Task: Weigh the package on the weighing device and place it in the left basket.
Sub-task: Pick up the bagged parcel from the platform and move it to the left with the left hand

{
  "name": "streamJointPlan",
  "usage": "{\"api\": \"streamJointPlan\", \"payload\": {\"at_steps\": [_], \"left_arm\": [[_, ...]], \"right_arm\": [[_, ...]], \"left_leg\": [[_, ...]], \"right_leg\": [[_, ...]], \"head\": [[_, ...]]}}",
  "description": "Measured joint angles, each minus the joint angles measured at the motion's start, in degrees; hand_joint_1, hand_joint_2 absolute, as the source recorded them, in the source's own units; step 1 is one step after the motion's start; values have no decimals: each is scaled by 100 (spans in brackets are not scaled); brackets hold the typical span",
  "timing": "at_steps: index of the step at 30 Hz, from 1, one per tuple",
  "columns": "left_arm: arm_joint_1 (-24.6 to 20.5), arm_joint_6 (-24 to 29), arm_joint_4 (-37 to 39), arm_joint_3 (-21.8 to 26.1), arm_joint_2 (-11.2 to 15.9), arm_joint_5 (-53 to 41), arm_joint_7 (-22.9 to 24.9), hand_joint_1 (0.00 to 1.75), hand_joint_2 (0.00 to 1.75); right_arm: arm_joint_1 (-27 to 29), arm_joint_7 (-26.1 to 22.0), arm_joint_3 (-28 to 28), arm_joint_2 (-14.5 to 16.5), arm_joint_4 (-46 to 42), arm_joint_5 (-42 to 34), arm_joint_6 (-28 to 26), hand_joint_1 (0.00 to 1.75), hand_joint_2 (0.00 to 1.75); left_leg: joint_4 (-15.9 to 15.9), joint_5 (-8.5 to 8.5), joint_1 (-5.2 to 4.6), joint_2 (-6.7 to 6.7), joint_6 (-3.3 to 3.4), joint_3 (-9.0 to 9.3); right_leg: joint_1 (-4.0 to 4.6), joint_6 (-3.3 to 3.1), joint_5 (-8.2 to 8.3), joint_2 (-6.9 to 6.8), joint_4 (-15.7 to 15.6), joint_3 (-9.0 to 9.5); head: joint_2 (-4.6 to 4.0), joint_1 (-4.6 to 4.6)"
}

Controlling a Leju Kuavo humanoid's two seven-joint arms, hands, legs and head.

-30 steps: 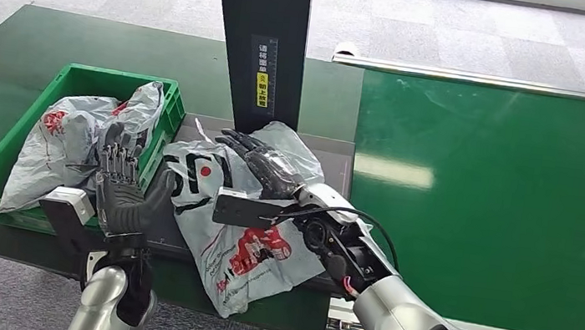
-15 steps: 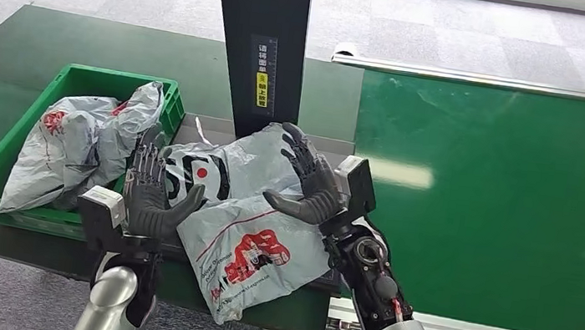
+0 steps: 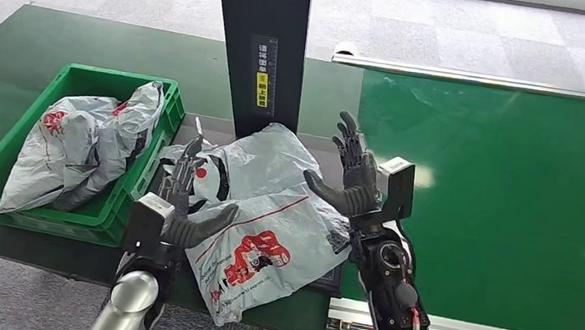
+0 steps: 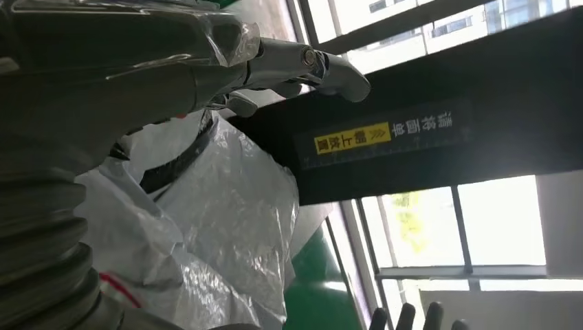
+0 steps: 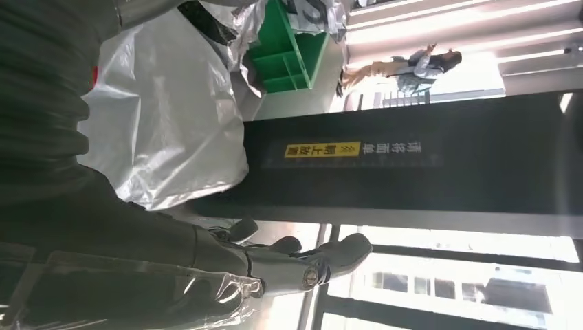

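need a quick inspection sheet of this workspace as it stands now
surface: dark green table; green conveyor to its right
job's things: grey package lying on scale plate at the black post; green basket to its left
clutter: grey bags in basket
hands: left hand and right hand open, either side of package
cables: one at the right wrist, along the arm
surroundings: grey carpet floor

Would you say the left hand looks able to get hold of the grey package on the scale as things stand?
Probably yes. The left hand is open right at the near left edge of the package, nothing lies between them, and the right hand is raised clear on the other side.
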Motion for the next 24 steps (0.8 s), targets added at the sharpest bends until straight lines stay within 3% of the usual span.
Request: {"api": "streamJointPlan", "payload": {"at_steps": [13,19,24], "left_arm": [[-36,-22,186,-170,0,-191,124,0,175],[-356,-80,734,-628,-2,-2192,960,0,175],[-642,-212,1351,-819,-19,-2971,1286,0,175]], "right_arm": [[128,-3,-96,-27,-396,77,-65,0,175],[206,-8,-121,-25,-608,319,-186,0,175],[318,6,-170,-23,-775,612,-243,0,175]], "left_leg": [[0,0,2,0,0,1],[0,0,0,-3,0,1],[0,0,1,-3,0,1]], "right_leg": [[1,0,0,0,0,0],[0,1,1,-1,0,2],[1,1,1,-1,0,1]], "head": [[0,-1],[0,0],[0,-2]]}}
